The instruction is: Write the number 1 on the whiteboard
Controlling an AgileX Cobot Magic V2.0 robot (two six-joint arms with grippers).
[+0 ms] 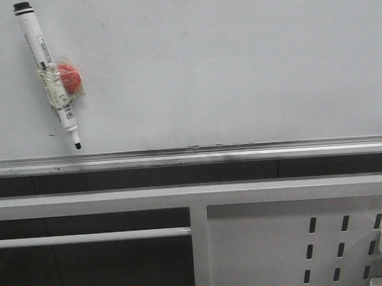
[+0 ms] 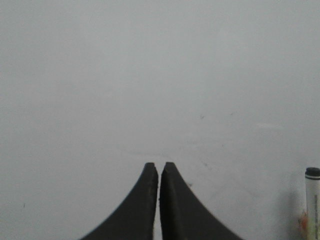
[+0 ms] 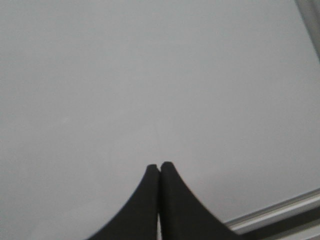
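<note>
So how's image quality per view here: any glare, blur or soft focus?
Front view: evenly lit, no glare, marker sharp against the whiteboard. Left wrist view: soft overall, left gripper blurred at its edges. Right wrist view: soft too, with the right gripper and board edge fuzzy.

The whiteboard [image 1: 238,63] carries a marker [image 1: 48,73] and red magnet [image 1: 69,79] near its left edge, tip just above the smudged tray edge [image 1: 192,157].
</note>
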